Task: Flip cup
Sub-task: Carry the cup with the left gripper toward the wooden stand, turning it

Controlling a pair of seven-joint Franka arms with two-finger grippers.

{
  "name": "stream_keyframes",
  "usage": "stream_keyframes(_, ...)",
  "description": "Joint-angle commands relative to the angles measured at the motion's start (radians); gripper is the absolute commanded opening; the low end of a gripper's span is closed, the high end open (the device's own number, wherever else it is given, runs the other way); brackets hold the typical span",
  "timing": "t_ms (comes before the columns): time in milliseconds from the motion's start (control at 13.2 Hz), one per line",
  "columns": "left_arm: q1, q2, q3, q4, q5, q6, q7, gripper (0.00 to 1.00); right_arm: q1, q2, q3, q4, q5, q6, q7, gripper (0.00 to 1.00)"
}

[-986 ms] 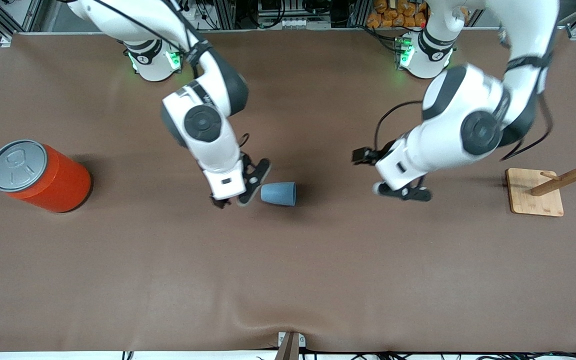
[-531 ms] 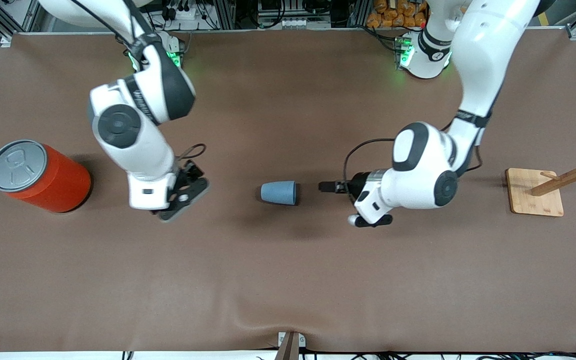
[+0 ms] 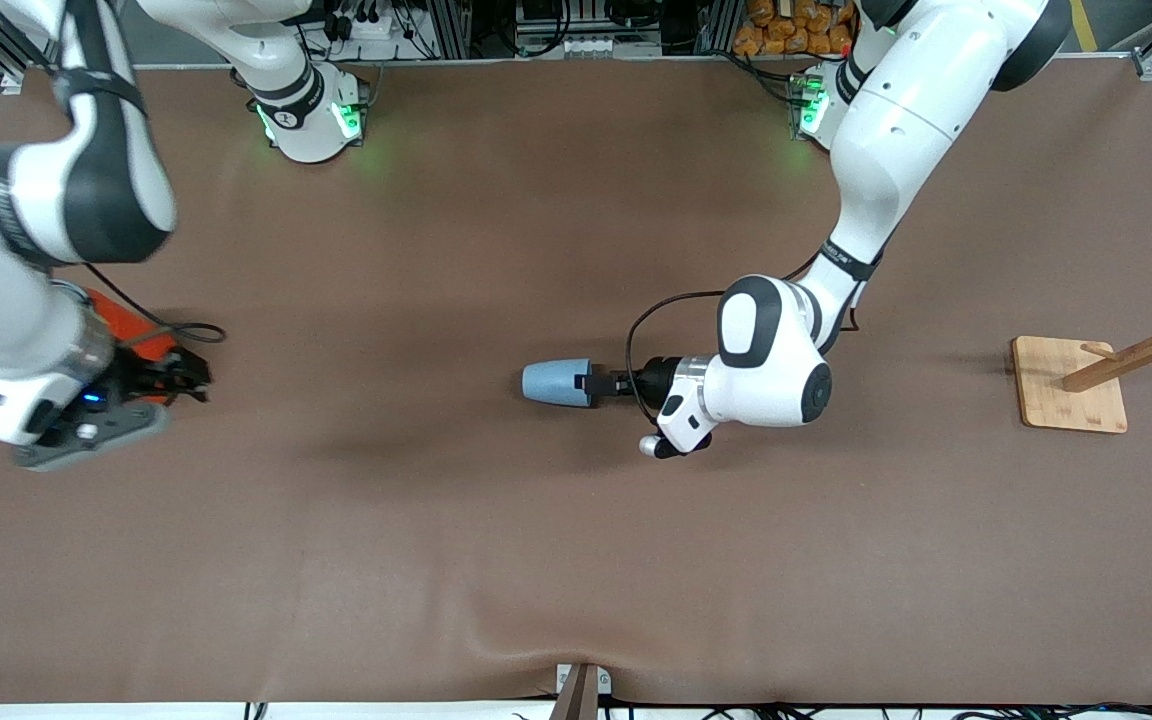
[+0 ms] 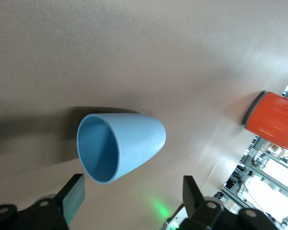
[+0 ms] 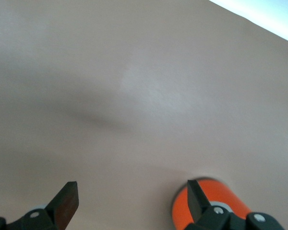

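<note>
The light-blue cup (image 3: pixel 554 384) lies on its side in the middle of the brown table, its open mouth turned toward the left arm's end. My left gripper (image 3: pixel 593 383) is low at the cup's mouth. In the left wrist view the cup (image 4: pixel 127 143) shows its hollow inside, and the left gripper (image 4: pixel 132 197) is open, its fingers apart just short of the rim and not touching it. My right gripper (image 3: pixel 184 376) is up over the right arm's end of the table by the orange can. It is open and empty in the right wrist view (image 5: pixel 129 200).
The orange can (image 3: pixel 141 332) stands at the right arm's end, mostly hidden by the right arm; it also shows in the right wrist view (image 5: pixel 209 201) and the left wrist view (image 4: pixel 273 120). A wooden peg rack on a square base (image 3: pixel 1066 395) stands at the left arm's end.
The right arm has swung away from the cup to over the orange can. The left gripper has come down and moved along the table to the cup's mouth. The cup has not moved.
</note>
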Motion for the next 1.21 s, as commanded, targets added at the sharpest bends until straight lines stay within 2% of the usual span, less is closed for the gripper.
stream_keyframes(0,-0.019,0.041,-0.002,0.029,-0.085,0.002,0.057,0.82,-0.041,-0.112,0.017,-0.045,-0.004,-0.074,0.024,1.0)
stream_keyframes(228,-0.049,0.082,-0.002,0.05,-0.137,0.054,0.094,0.75,-0.084,-0.197,0.017,-0.054,0.043,-0.174,0.108,1.0)
stream_keyframes(455,-0.056,0.101,-0.002,0.07,-0.144,0.063,0.096,0.55,-0.101,-0.252,0.017,-0.054,0.111,-0.292,0.234,1.0)
stream_keyframes(531,-0.066,0.105,-0.002,0.078,-0.144,0.065,0.096,0.42,-0.102,-0.266,0.018,-0.052,0.111,-0.327,0.278,1.0)
stream_keyframes(683,-0.092,0.109,0.0,0.078,-0.139,0.1,0.108,0.0,-0.104,-0.268,0.012,-0.04,0.109,-0.371,0.28,1.0)
stream_keyframes(910,-0.095,0.061,0.032,0.081,-0.124,0.102,0.091,0.0,-0.104,-0.267,-0.017,0.0,0.113,-0.375,0.271,1.0)
stream_keyframes(1138,-0.051,-0.052,0.066,0.086,0.052,0.074,0.035,0.0,-0.104,-0.263,-0.034,0.017,0.097,-0.366,0.272,1.0)
